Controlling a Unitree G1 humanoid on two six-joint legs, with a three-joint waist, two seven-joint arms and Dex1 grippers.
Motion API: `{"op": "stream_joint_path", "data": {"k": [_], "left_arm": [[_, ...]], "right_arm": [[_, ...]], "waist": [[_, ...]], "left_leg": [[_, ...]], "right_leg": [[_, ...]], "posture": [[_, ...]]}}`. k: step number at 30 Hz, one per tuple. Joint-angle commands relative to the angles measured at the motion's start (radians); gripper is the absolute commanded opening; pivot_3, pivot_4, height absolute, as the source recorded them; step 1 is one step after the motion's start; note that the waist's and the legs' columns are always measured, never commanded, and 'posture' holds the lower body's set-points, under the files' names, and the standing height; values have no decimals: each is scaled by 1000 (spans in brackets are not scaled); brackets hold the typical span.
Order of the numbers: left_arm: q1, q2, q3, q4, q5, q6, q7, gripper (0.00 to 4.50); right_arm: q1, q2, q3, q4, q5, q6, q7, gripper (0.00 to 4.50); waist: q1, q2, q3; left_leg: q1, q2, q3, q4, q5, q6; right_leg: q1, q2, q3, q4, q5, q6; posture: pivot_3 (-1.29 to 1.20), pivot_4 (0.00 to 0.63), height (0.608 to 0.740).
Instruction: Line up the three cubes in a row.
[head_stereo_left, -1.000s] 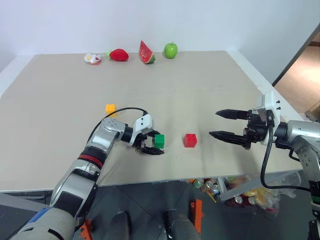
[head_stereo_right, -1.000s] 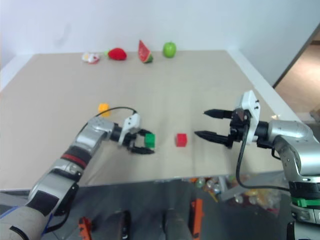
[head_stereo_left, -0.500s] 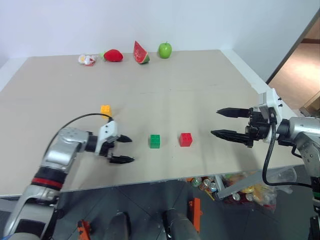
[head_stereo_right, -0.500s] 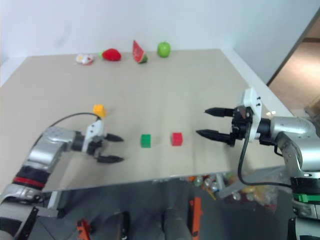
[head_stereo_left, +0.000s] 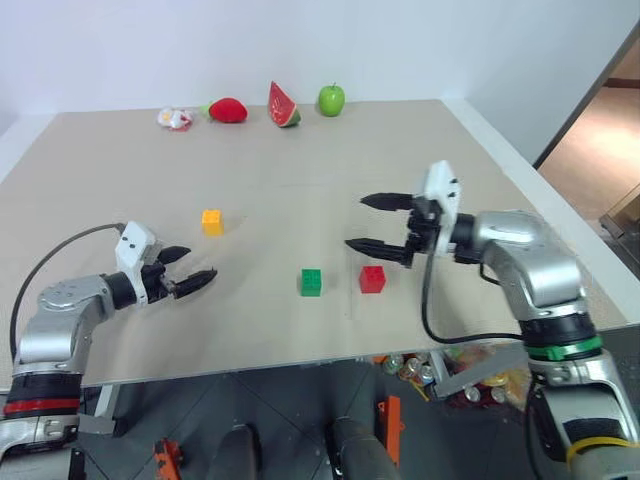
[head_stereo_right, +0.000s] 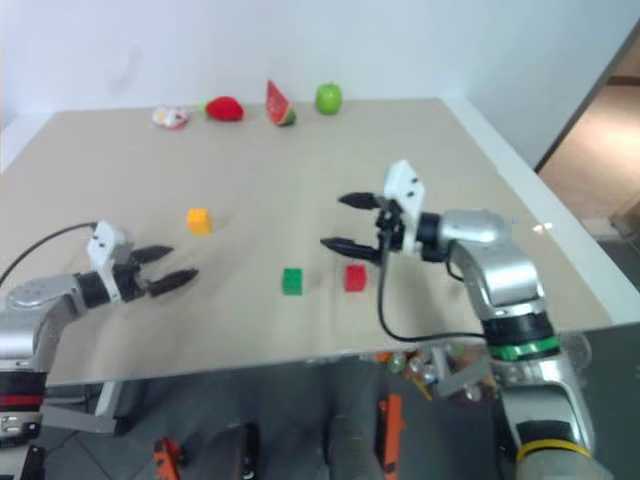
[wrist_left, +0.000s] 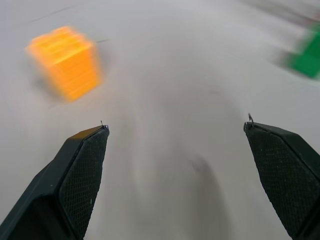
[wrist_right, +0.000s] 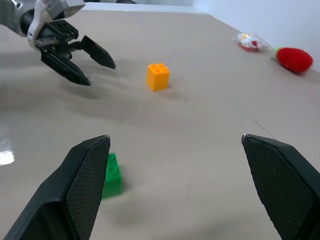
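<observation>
Three small studded plastic blocks sit on the matte beige table (head_stereo_left: 420, 140). The green cube (head_stereo_left: 311, 282) and red cube (head_stereo_left: 372, 279) lie near each other toward the front edge; the yellow cube (head_stereo_left: 211, 221) sits apart, farther back and to the left. The left gripper (head_stereo_left: 190, 268) hangs low over the table left of the cubes, its black textured fingers spread, holding nothing. The right gripper (head_stereo_left: 366, 222) hovers just behind the red cube, fingers wide apart, empty too. The right wrist view catches the left gripper beyond the yellow cube. At the far edge lie a strawberry (head_stereo_left: 229, 109), watermelon slice (head_stereo_left: 283, 104), green apple (head_stereo_left: 331, 99) and a small crinkly wrapper (head_stereo_left: 176, 119). Nothing lies between the cubes.
</observation>
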Motion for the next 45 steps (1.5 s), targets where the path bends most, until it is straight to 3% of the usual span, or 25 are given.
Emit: {"op": "stream_joint_path", "data": {"k": [1,11,21,30,45], "left_arm": [[-44,-39,19,25,20,-19,125,4473],[-148,-155,-56,92,84,-36,299,4473],[-297,-178,-37,286,124,-56,452,4473],[-342,-218,-63,341,138,-84,474,4473],[-430,-255,-73,437,153,-104,509,4473]], "right_arm": [[-52,40,5,27,-32,-60,-17,4370],[-60,75,9,60,-56,-100,-1,4370],[-42,83,3,28,-47,-83,1,4370],[-63,135,-8,50,-70,-99,-88,4370],[-81,135,-13,71,-63,-106,-81,4370]], "waist": [[2,0,0],[20,0,0],[22,0,0],[23,0,0],[24,0,0]], "left_leg": [[0,0,0,0,0,0],[0,0,0,-1,0,0],[0,0,-1,-1,0,0],[0,0,-1,-2,0,0],[0,0,0,-3,1,-1]], "right_leg": [[0,0,0,0,0,0],[0,1,0,0,0,0],[0,1,0,0,0,1],[0,2,0,0,3,5],[0,1,0,-1,3,5]], "posture": [[0,150,740],[0,150,740],[0,150,740],[0,150,740],[0,150,740]]}}
